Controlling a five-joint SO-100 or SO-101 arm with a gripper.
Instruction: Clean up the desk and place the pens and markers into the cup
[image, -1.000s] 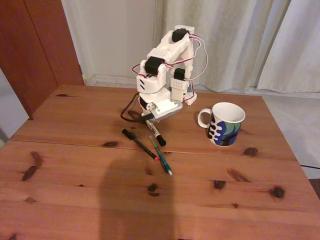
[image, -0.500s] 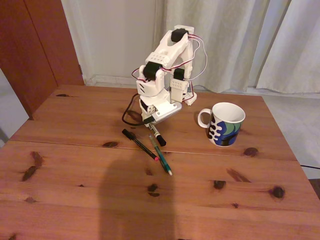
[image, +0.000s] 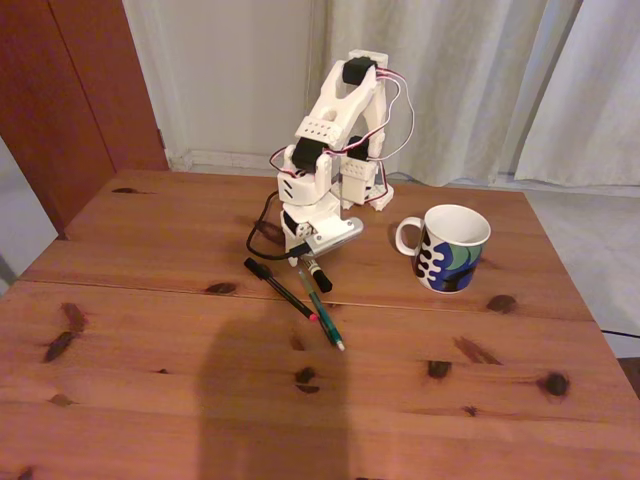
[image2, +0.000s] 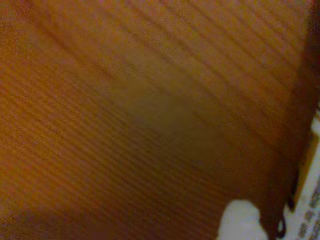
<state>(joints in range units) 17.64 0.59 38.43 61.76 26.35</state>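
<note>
Three pens lie on the bench, left of the cup; pincer low over the marker (grip unclear). Next: clamp, lift.

Surface: a large reddish-brown wooden desk with dark knots and a seam running across it; in the wrist view its grain was blurred.
Mug: a white ceramic cup patterned in blue, green and black stood upright on the right of the fixed view.
Pens: a thin black pen with a red tip and a thin teal-green pen lay near the middle, their nearer ends close together.
Marker: a black-capped tip rested just beside the pens.
Arm base: a white robot arm stood on the far edge.
</note>
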